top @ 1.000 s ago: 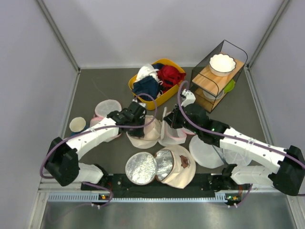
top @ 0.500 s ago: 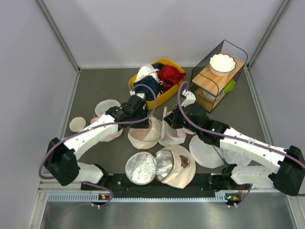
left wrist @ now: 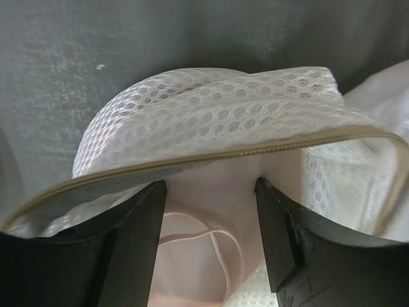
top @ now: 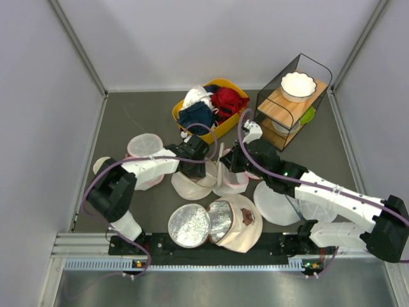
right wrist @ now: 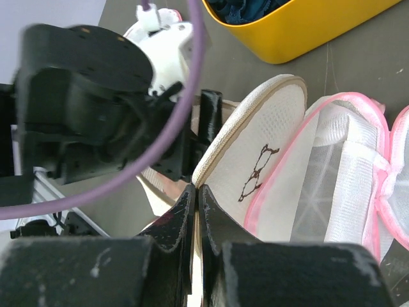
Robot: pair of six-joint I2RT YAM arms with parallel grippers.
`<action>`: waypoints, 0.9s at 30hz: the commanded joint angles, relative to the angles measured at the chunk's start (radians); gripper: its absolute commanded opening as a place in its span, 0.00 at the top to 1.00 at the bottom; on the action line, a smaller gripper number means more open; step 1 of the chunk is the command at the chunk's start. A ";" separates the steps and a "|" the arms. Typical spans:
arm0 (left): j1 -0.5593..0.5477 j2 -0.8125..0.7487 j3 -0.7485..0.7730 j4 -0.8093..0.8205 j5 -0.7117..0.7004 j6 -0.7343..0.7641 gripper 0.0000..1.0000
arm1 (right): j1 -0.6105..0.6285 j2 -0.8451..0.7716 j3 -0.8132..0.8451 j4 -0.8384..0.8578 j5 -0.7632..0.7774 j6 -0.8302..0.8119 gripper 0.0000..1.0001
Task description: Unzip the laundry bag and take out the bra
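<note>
The laundry bag [top: 192, 184] lies unzipped at the table's middle, and its flat lid with the black glasses mark [right wrist: 255, 173] stands tipped up. My right gripper [top: 225, 167] is shut on the lid's zip rim [right wrist: 220, 150]. My left gripper [top: 193, 166] is open, with its fingers inside the bag's mouth under the cream mesh wall [left wrist: 211, 115]. The pale pink bra [left wrist: 204, 224] lies inside the bag between the left fingers; a thin strap shows. I cannot tell whether the fingers touch it.
A yellow bin [top: 220, 128] of clothes stands just behind the bag. A wire rack [top: 294, 102] with a white bowl is at the back right. Pink-trimmed mesh bags [right wrist: 345, 173] lie beside the lid. Flat mesh discs [top: 190, 225] lie near the front edge. A small cup [top: 101, 165] is at left.
The left arm has folded in and its gripper has moved right and down from the bag's back edge into the bag's mouth. The right gripper still holds the lid.
</note>
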 commanded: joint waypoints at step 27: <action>0.020 -0.273 0.301 -0.235 0.386 0.271 1.00 | -0.003 -0.038 0.006 0.027 0.023 -0.004 1.00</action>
